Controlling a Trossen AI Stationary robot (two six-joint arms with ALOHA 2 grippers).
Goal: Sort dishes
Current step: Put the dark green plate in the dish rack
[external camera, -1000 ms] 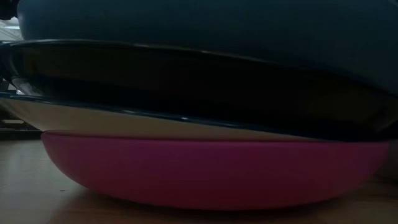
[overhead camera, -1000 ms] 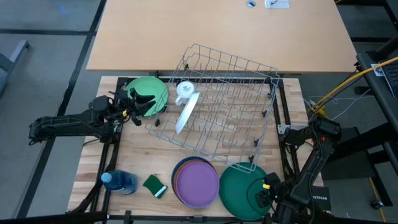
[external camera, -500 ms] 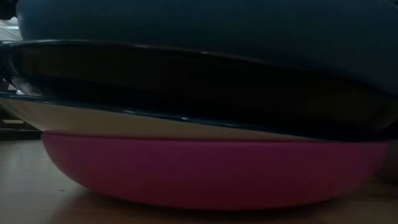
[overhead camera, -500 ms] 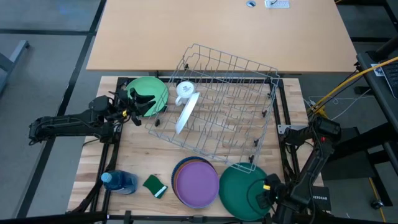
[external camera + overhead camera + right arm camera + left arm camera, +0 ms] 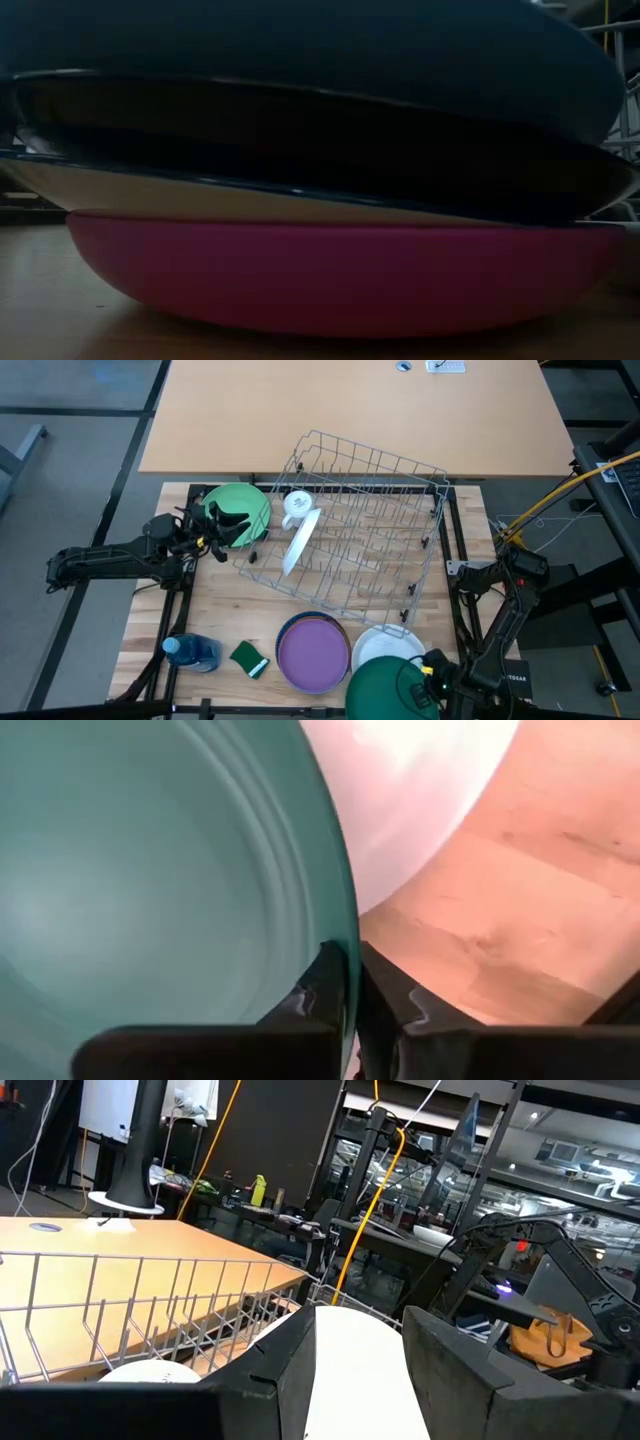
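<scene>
Wooden counter (image 5: 215,610) fills the middle of the high view, with a wire dish rack (image 5: 365,530) tilted across its centre and a pale desk beyond at 12 o'clock.

At about 5 o'clock from the rack, at the counter's near edge, the right end effector (image 5: 352,988) is clamped on the rim of a dark green plate (image 5: 385,695), one finger on each face of the rim. The plate sits lifted off a white plate (image 5: 385,645) beneath it, which now shows bare toward 12 o'clock. From this grip the rack lies up toward 11 to 12 o'clock, so the carry likely runs that way, with the plate's face needing to turn upright to slot between the wires. A purple plate (image 5: 313,655) tops a stack just beside it at 9 o'clock.

The left end effector (image 5: 228,525) hovers at the rack's 9 o'clock side, fingers parted over a light green plate (image 5: 245,500), near a white plate standing in the rack (image 5: 300,542).
</scene>
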